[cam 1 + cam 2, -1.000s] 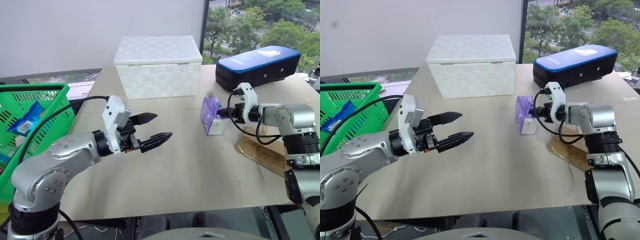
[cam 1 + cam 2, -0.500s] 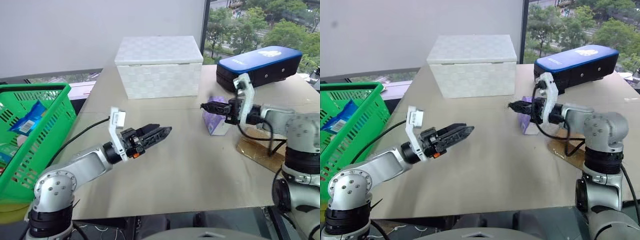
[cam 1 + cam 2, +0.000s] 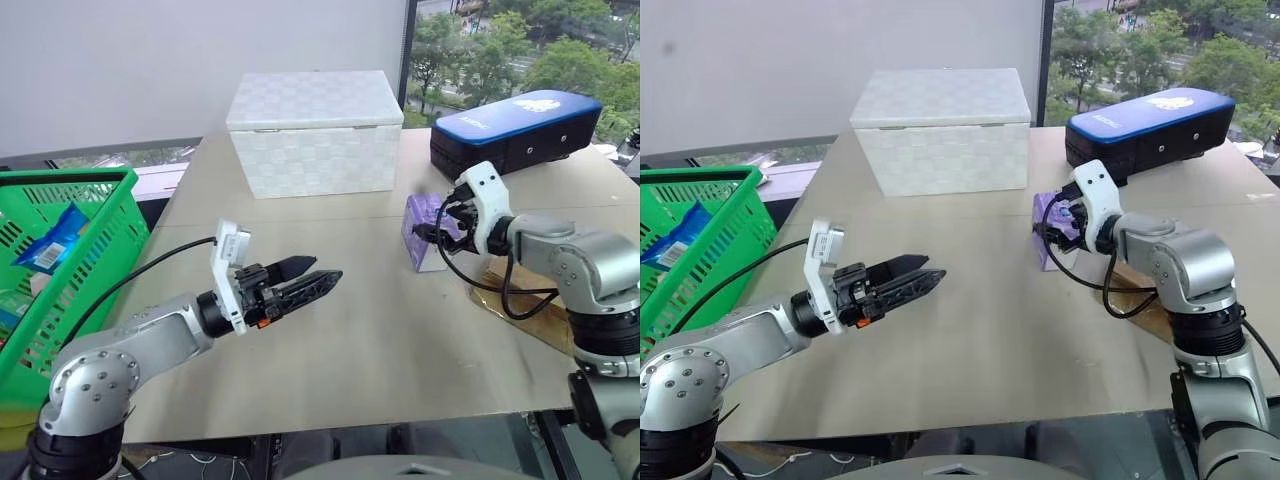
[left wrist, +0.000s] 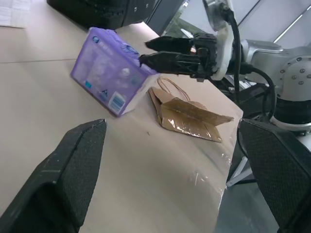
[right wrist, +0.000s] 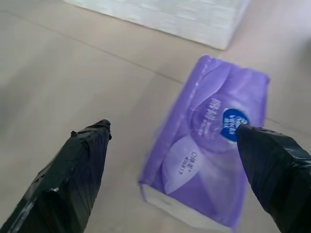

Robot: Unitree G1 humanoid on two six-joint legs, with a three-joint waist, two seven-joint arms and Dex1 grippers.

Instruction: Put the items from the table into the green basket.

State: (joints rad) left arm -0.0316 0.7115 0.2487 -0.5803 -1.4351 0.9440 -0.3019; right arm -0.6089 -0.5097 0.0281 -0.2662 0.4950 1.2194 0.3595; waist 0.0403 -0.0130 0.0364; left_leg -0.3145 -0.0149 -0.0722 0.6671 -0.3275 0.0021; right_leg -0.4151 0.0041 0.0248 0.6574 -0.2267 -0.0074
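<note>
The lilac-purple soft pack (image 3: 424, 232) lies on the beige table (image 3: 380, 340), one long face up, with a round blue label on its top and a white end facing the table's near edge. It sits right in front of the right gripper (image 3: 436, 226), whose two black fingers are spread wide. In the right wrist view the pack (image 5: 209, 145) lies ahead of the spread fingers (image 5: 77, 170), nearer one finger than the other, and neither finger touches it. In the left wrist view the right gripper's fingertips (image 4: 155, 52) hang just over the pack's upper edge, without a firm contact that can be made out.

Just beyond the pack, away from the jaws, stands the large white woven box (image 3: 312, 130). Beside the right gripper's far side sits the blue-topped black case (image 3: 515, 130). Under the right forearm a flattened brown paper bag (image 3: 520, 305) lies on the table, close to the pack but apart from it.

The left gripper (image 3: 305, 280) hovers over the middle of the table, well apart from the pack, with its jaws parted and nothing between them.

Behind that gripper, off the table's left edge, stands the green basket (image 3: 95, 260), which holds a blue packet (image 3: 55, 238).
</note>
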